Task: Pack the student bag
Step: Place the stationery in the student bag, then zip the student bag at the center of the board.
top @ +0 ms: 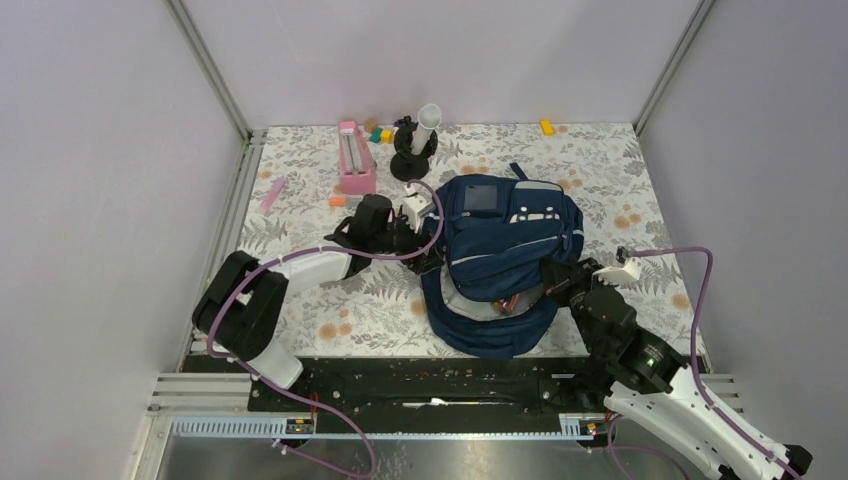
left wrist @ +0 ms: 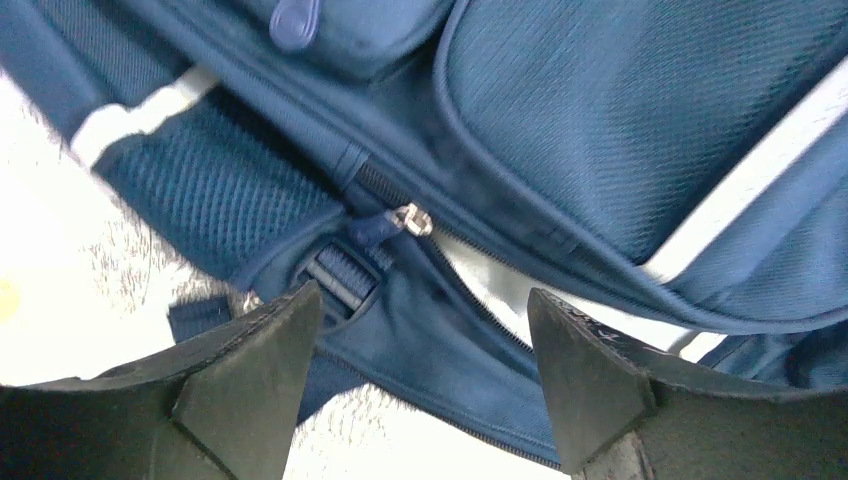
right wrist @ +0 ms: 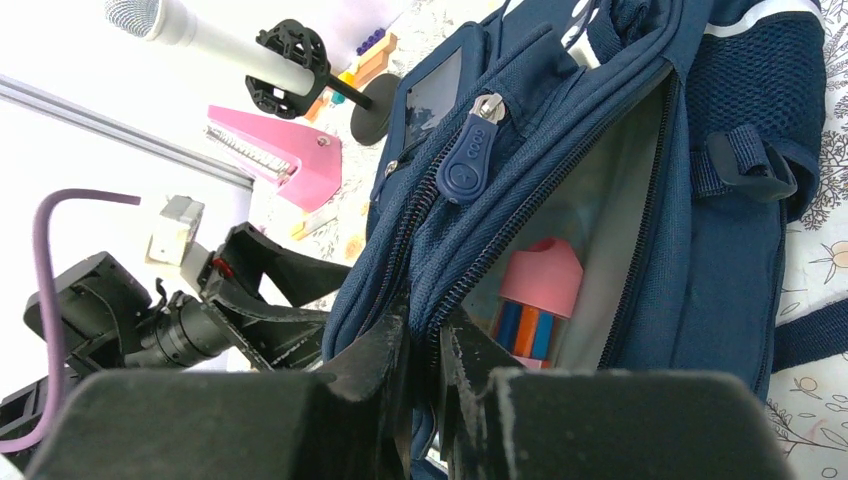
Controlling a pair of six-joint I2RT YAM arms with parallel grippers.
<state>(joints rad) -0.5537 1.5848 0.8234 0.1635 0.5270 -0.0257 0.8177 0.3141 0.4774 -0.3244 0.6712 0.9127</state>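
Observation:
The navy student bag point(top: 505, 250) lies in the middle of the floral table, its main compartment unzipped along the near side. My right gripper point(top: 548, 285) is shut on the bag's zipper edge point(right wrist: 428, 325) and holds the opening up, showing grey lining. Inside stands a pink-capped case with coloured stripes point(right wrist: 540, 300). My left gripper point(top: 428, 260) is at the bag's left side. It stands open point(left wrist: 420, 295), with a silver zipper slider and its blue pull point(left wrist: 395, 222) just beyond the fingertips. Nothing is gripped between its fingers.
A pink stapler-like box point(top: 355, 160) and a microphone on a black stand point(top: 415, 140) stand at the back. Small coloured blocks point(top: 381, 134), a yellow block point(top: 547, 127) and a pink stick point(top: 272, 193) lie nearby. White walls close in both sides.

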